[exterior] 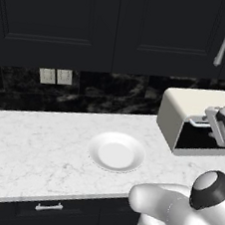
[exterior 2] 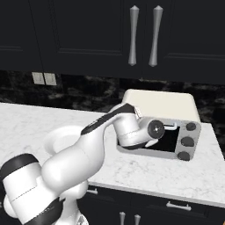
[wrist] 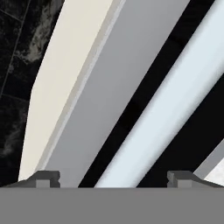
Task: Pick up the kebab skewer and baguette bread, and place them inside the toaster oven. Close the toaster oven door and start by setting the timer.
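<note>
The cream-beige toaster oven (exterior: 185, 106) (exterior 2: 160, 102) stands at the right of the counter. Its dark glass toaster oven door (exterior: 197, 140) (exterior 2: 169, 141) stands upright against the oven front. A pale bar handle (wrist: 175, 100) (exterior 2: 172, 127) runs along the door's top edge. My gripper (wrist: 113, 177) (exterior: 214, 123) (exterior 2: 161, 128) is right up against that top edge. It is open, its fingertips (wrist: 48, 177) spread wide to either side of the handle bar. The kebab skewer and the baguette bread are out of view.
A white plate (exterior: 100, 144) with nothing on it sits mid-counter, left of the oven. Three dark knobs (exterior 2: 187, 141) line the oven's right front. Dark cabinets with silver handles (exterior 2: 133, 35) hang above. The counter's front edge (exterior: 48, 196) is near.
</note>
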